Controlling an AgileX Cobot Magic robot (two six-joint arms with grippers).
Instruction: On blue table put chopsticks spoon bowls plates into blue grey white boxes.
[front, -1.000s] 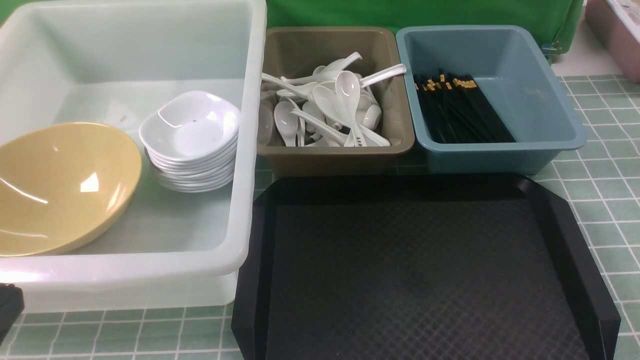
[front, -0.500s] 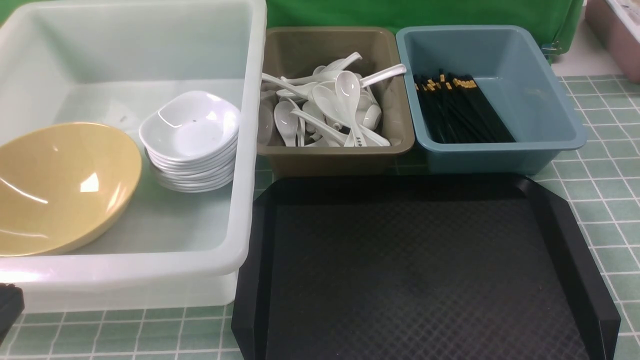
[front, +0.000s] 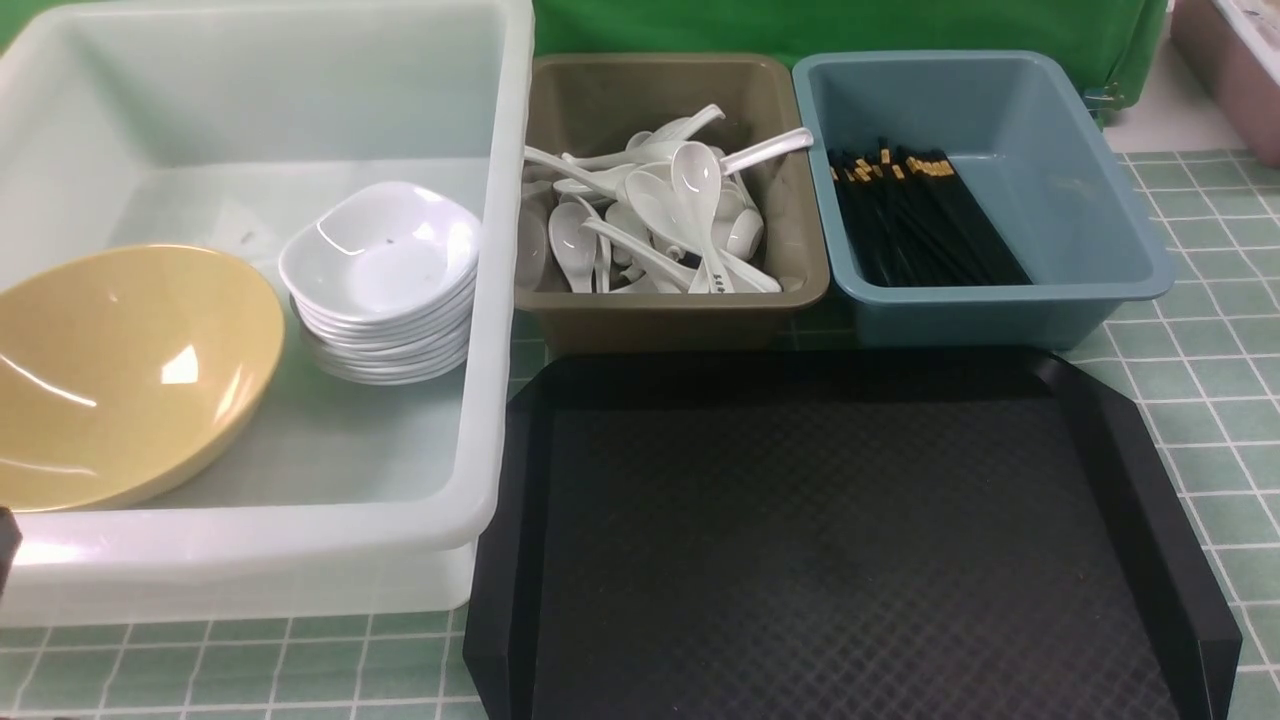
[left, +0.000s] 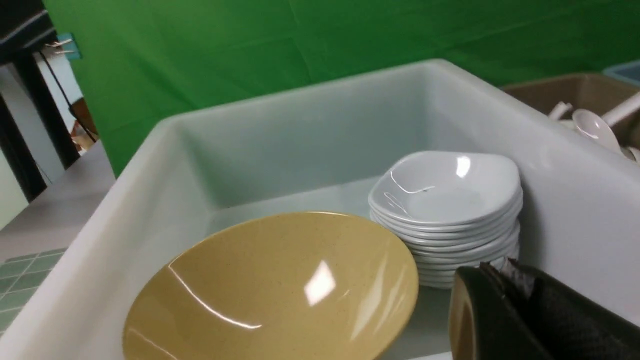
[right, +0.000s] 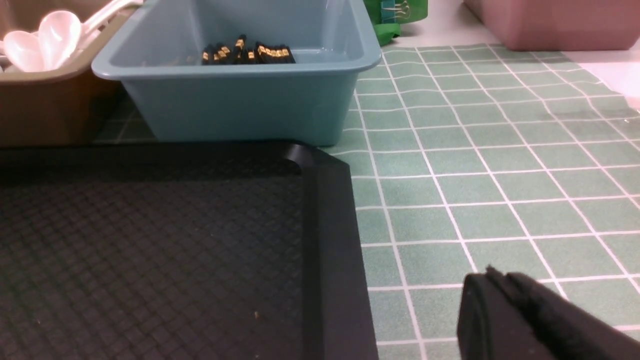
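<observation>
While the front view looks over the blue table (front: 1200, 380), a big white tub (front: 500, 300) sits on the robot's left side. Inside it lie a big yellow bowl (front: 120, 370) and, just beside it, a neat stack of small white plates (front: 385, 280). Next to the tub stands a grey-brown bin (front: 660, 310) full of white spoons (front: 665, 215) in a jumbled heap. Right beside that one is a blue bin (front: 1050, 200) with black chopsticks (front: 915, 215) lying side by side along one side of it. A black tray (front: 830, 540) lies in front of the two small bins. Only a tiny dark bit of the left arm shows at the edge.

From the left wrist view, the left gripper (left: 505, 280) is pressed together and holds nothing. It sits near the stack of plates (left: 445, 200) and the yellow bowl (left: 280, 290), by the tub wall (left: 150, 165).

From the right wrist view, the right gripper (right: 495, 285) looks pressed together and holds nothing. It is over the bare table (right: 475, 165), just beside the tray (right: 150, 240). The blue bin (right: 240, 100) with its chopsticks (right: 247, 54) is farther off.
</observation>
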